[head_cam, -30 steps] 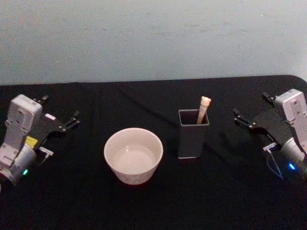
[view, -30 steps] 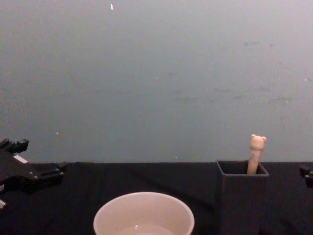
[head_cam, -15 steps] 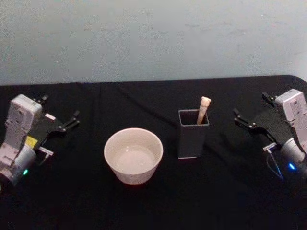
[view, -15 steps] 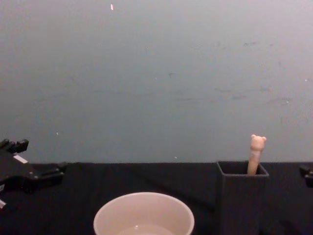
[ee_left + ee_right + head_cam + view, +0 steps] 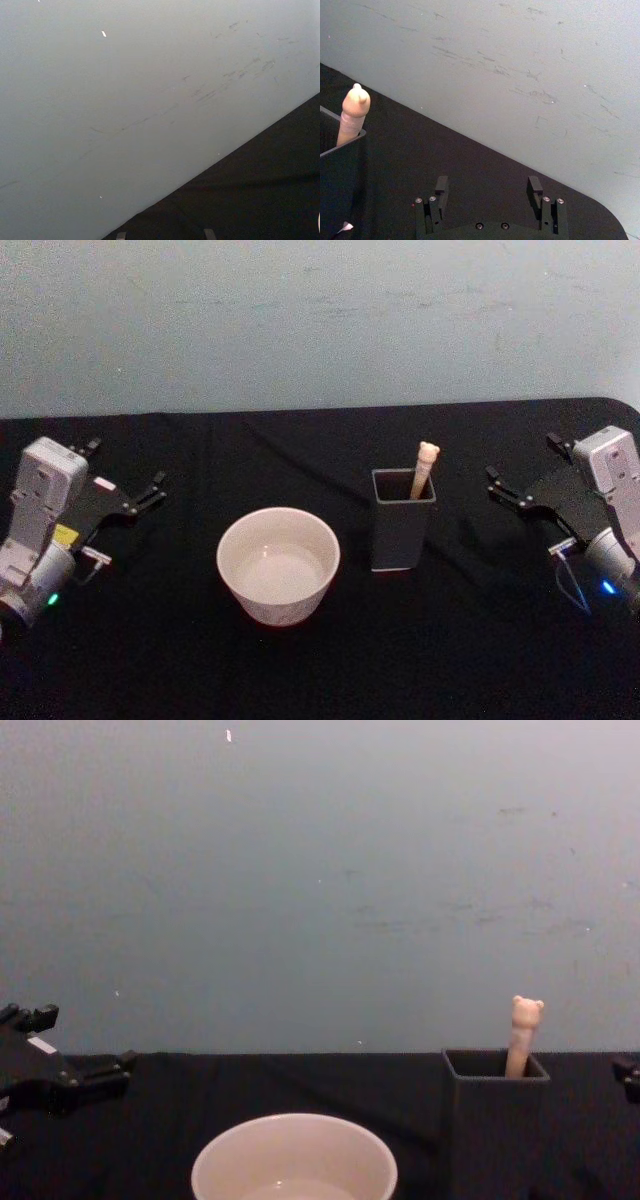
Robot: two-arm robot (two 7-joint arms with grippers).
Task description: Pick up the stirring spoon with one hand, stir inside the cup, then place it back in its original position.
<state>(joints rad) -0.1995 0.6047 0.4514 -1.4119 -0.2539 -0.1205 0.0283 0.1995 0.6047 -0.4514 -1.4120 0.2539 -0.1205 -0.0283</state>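
Left gripper (image 5: pixel 125 468) and right gripper (image 5: pixel 525 464), jaws parted, sat by the side edges of the black table (image 5: pixel 300 675), well apart from the round cream cup (image 5: pixel 276 606) and beige bear-topped stirring spoon (image 5: pixel 424 466)

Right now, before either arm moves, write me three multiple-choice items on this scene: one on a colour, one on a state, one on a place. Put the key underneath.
1. What colour is the cup?
A) cream
B) red
C) blue

2. How is the right gripper set?
A) open and empty
B) clamped on the cup's rim
C) shut tight

3. Where is the stirring spoon?
A) in the cup
B) lying flat beside the cup
C) standing in the dark grey holder

Key:
1 A: the head view shows a cream, bowl-like cup.
2 A: the right wrist view shows its fingers apart with nothing between them. The left gripper is parked open at the far left.
3 C: the spoon's bear head sticks up out of the holder's mouth.
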